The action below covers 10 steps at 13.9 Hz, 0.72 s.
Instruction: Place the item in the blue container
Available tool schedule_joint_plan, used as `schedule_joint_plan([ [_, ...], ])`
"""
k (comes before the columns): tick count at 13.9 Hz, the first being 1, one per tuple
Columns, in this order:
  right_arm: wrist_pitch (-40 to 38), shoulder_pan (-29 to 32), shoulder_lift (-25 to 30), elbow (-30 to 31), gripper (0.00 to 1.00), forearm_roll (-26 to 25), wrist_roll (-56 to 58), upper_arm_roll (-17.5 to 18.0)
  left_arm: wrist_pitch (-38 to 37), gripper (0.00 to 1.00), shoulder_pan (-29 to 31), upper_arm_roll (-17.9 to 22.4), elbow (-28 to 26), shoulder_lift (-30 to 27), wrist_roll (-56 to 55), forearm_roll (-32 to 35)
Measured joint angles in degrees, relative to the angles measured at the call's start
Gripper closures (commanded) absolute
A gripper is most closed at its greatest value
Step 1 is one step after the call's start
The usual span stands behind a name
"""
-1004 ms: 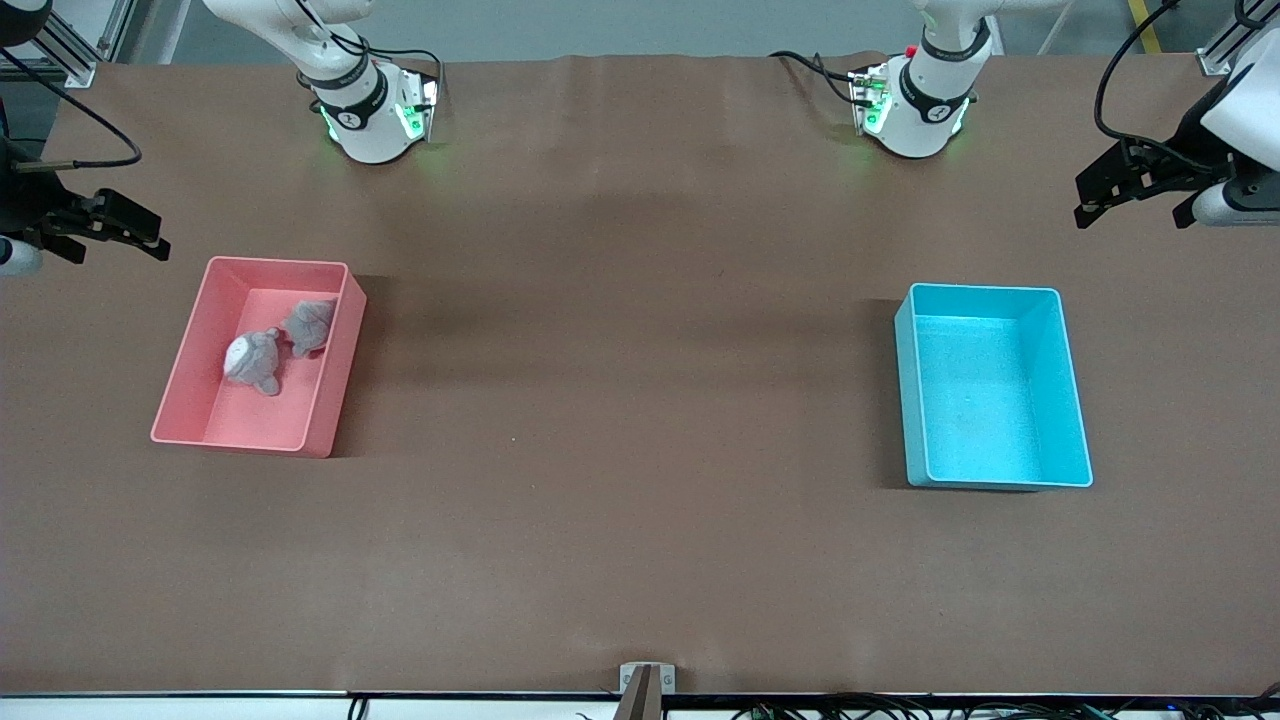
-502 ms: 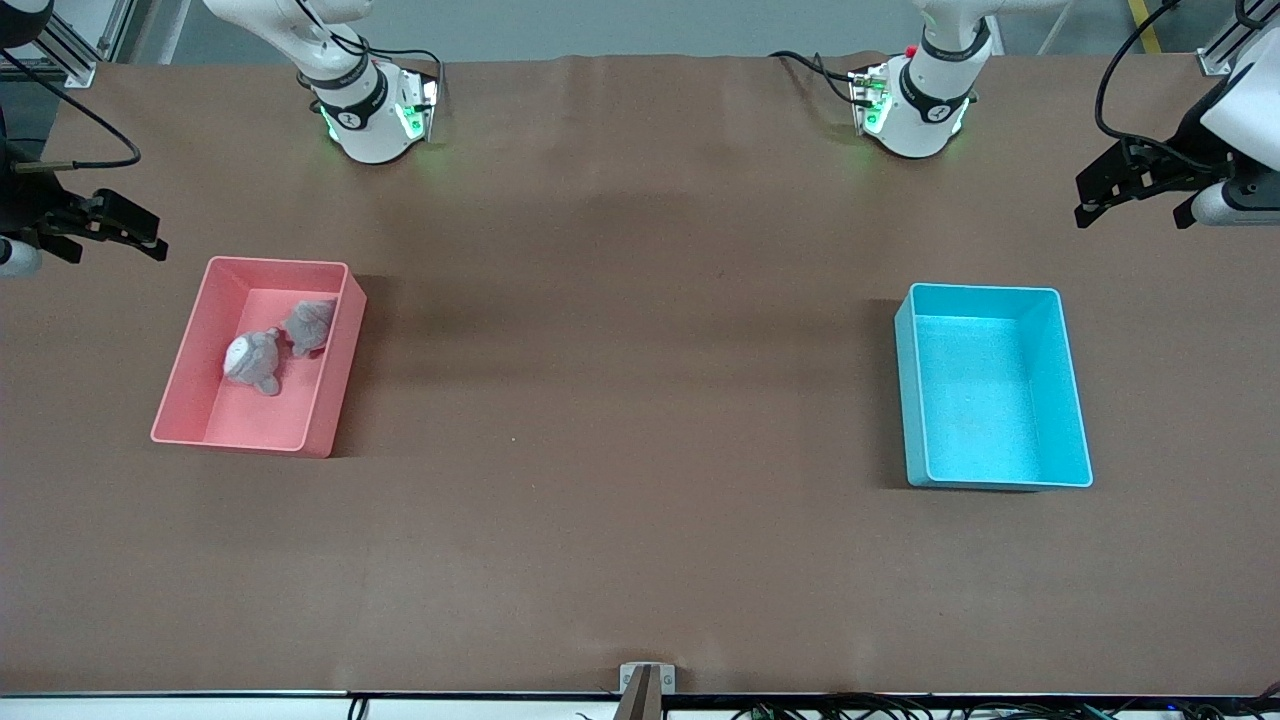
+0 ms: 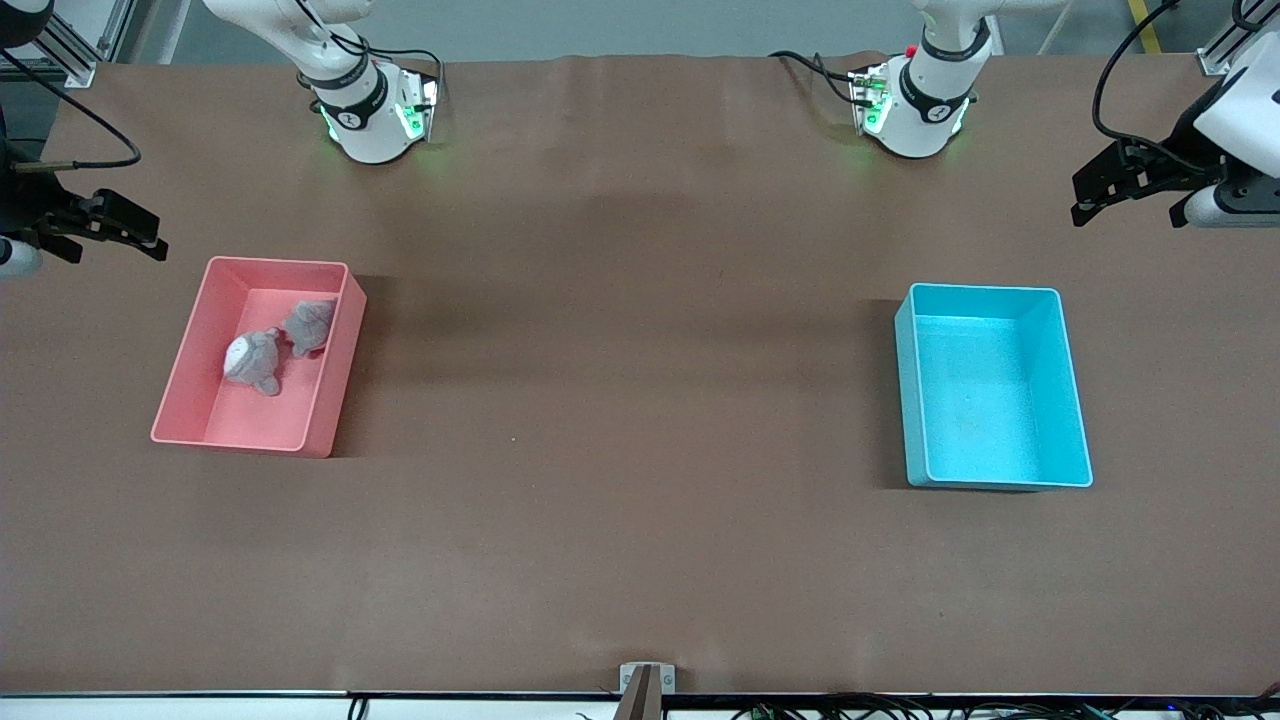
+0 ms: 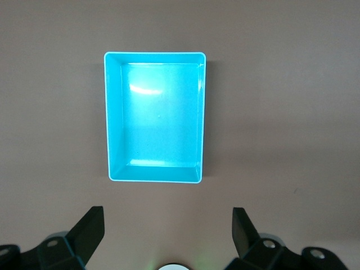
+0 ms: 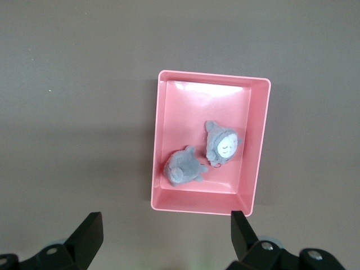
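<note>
The blue container (image 3: 995, 292) (image 4: 154, 55) stands with nothing in it toward the left arm's end of the table. Two grey plush toys lie in a pink bin (image 3: 275, 263) (image 5: 214, 75) toward the right arm's end: one with a white face (image 3: 250, 360) (image 5: 224, 145), one turned face down (image 3: 308, 325) (image 5: 183, 167). My left gripper (image 3: 1128, 212) (image 4: 167, 214) hangs open and holds nothing, over bare table beside the blue container. Over bare table beside the pink bin, my right gripper (image 3: 118, 252) (image 5: 167, 216) is open and holds nothing.
Both arm bases (image 3: 375, 115) (image 3: 915, 110) stand along the table edge farthest from the front camera. A small bracket (image 3: 646, 685) sits at the nearest edge. Brown tabletop stretches between the two bins.
Both grippers have drifted only slightly and stay open. The bins and the plush toys have not moved.
</note>
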<state>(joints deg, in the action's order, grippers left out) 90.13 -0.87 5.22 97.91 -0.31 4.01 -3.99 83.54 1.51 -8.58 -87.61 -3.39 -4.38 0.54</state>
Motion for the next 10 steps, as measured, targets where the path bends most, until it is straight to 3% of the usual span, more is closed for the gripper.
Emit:
schedule_joint_plan([
  [10,0.73,0.51,-0.71,-2.84,0.0,-0.01,0.0,-0.36,-0.12,0.0,-0.01,-0.06,-0.22,0.63,0.04,0.0],
])
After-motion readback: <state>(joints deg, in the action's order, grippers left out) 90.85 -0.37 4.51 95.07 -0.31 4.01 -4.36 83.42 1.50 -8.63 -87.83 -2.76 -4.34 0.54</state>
